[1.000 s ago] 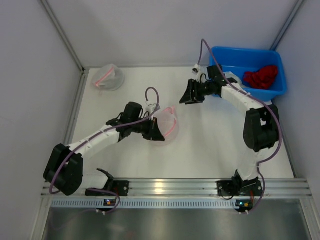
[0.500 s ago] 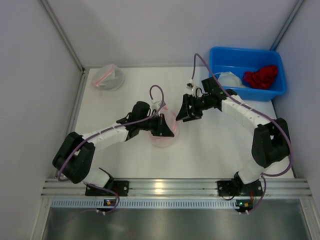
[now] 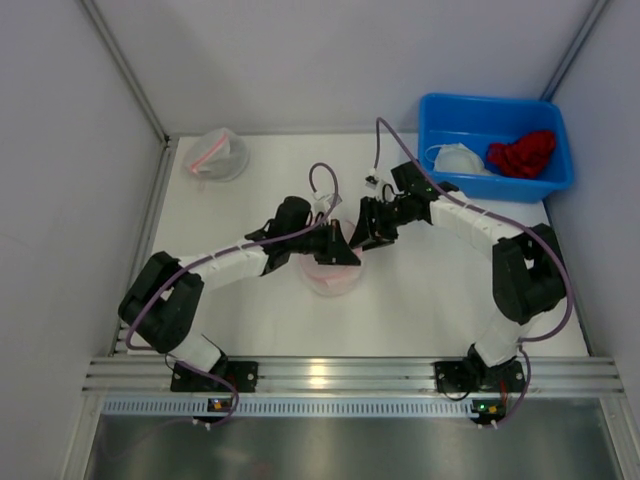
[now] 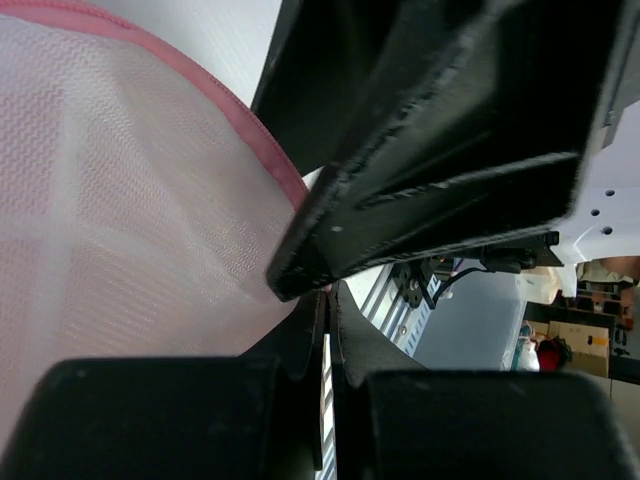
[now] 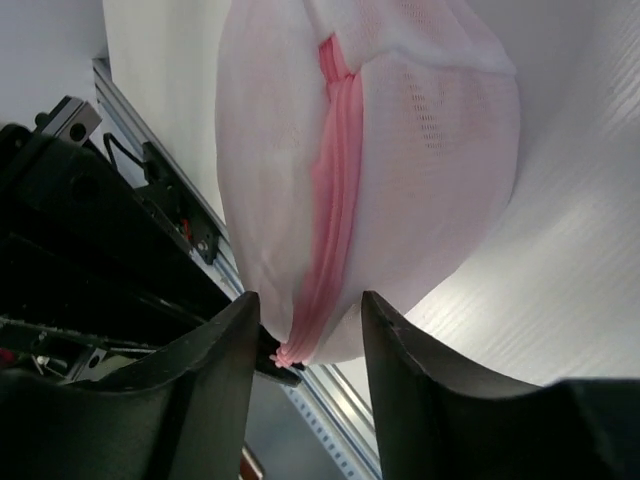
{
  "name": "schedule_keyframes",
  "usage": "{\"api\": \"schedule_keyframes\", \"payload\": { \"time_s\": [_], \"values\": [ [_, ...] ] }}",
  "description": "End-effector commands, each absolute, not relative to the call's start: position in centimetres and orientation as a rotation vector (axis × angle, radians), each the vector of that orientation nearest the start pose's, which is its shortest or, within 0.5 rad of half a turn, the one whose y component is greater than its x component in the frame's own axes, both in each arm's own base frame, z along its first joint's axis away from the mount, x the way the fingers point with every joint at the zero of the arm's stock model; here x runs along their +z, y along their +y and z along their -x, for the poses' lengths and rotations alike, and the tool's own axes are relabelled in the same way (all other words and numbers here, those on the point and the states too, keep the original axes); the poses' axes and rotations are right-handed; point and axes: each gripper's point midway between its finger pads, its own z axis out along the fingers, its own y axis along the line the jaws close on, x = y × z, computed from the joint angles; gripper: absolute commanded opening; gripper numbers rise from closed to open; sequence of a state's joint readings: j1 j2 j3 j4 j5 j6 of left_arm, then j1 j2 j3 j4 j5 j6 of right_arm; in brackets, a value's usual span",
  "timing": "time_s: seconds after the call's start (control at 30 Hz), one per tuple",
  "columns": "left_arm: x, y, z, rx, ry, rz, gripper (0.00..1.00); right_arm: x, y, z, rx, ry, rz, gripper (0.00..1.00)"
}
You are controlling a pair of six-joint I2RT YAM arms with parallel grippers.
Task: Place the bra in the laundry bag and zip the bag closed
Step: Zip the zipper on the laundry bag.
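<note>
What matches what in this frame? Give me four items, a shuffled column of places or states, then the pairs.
Items:
1. left tool
2. right tool
3. red garment
4. second mesh bag

Places or states:
A. in the blue bin
B. far left corner, away from both tools
C. shut on the pink-trimmed laundry bag
D. open, fingers either side of the pink zipper

Pairs: 1-C, 2-D, 3-A, 4-B
</note>
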State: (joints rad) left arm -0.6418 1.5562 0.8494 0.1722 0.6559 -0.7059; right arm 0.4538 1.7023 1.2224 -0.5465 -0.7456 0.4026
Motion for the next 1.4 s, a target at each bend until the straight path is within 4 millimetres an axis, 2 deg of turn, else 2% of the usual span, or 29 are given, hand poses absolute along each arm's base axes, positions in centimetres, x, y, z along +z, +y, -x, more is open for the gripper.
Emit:
{"api": "schedule_keyframes", "payload": {
  "time_s": [0.0,0.03,0.07,0.13,0.17,0.23,0.37,0.43,0.5,0.53,0.6,0.7,0.87,1.0,1.07,1.1,1.23,1.3,1.37],
  "values": [
    [16.4,-35.0,-24.8,-1.468,2.19,-0.421,0.0,14.3,29.3,-28.4,1.264,2.603,0.42,0.44],
    [16.4,-35.0,-24.7,-1.468,2.191,-0.424,0.0,14.2,29.3,-28.4,1.26,2.609,0.419,0.41],
    [16.4,-34.8,-24.6,-1.465,2.19,-0.422,0.0,14.1,29.3,-28.5,1.258,2.612,0.415,0.3],
    [15.5,-34.3,-24.2,-1.445,2.225,-0.409,0.0,14.1,29.3,-28.7,1.249,2.608,0.418,0.18],
    [15.2,-34.0,-24.1,-1.427,2.247,-0.395,0.0,14.2,29.3,-28.9,1.246,2.605,0.419,0.06],
    [14.7,-33.3,-23.8,-1.412,2.262,-0.389,0.0,14.5,29.2,-29.0,1.237,2.595,0.423,0.0],
    [13.1,-31.8,-22.8,-1.357,2.328,-0.408,0.0,15.0,28.9,-29.6,1.23,2.579,0.412,0.0],
    [13.2,-31.1,-22.3,-1.342,2.329,-0.423,0.0,15.2,28.5,-30.0,1.232,2.57,0.4,0.0],
    [12.2,-30.1,-21.4,-1.296,2.356,-0.474,0.0,15.8,28.4,-30.5,1.239,2.548,0.4,0.0],
    [12.7,-29.9,-21.4,-1.283,2.331,-0.496,0.0,15.9,28.1,-30.8,1.237,2.541,0.396,0.0],
    [11.5,-28.8,-20.3,-1.238,2.384,-0.543,0.0,16.2,27.8,-31.4,1.238,2.524,0.396,0.0],
    [11.3,-27.7,-19.5,-1.188,2.393,-0.616,0.0,16.1,27.5,-31.7,1.247,2.511,0.422,0.0],
    [10.7,-25.4,-20.0,-1.106,2.433,-0.629,0.0,15.3,26.8,-32.1,1.21,2.501,0.491,0.0],
    [9.8,-23.6,-20.6,-1.041,2.477,-0.643,0.0,13.7,25.8,-33.6,1.136,2.516,0.529,0.0],
    [9.7,-22.8,-20.8,-1.006,2.476,-0.667,0.0,14.1,25.8,-34.5,1.12,2.502,0.54,0.0],
    [9.8,-22.7,-20.9,-1.003,2.466,-0.673,0.0,13.8,25.8,-34.8,1.116,2.507,0.542,0.0],
    [11.1,-23.6,-20.1,-1.111,2.428,-0.697,0.0,15.0,26.6,-36.1,1.146,2.455,0.517,0.0],
    [11.6,-24.1,-20.0,-1.159,2.417,-0.702,0.0,15.9,27.1,-36.7,1.166,2.428,0.504,0.06],
    [12.3,-24.7,-20.0,-1.206,2.399,-0.692,0.0,16.7,27.4,-37.2,1.17,2.404,0.501,0.16]
  ]
}}
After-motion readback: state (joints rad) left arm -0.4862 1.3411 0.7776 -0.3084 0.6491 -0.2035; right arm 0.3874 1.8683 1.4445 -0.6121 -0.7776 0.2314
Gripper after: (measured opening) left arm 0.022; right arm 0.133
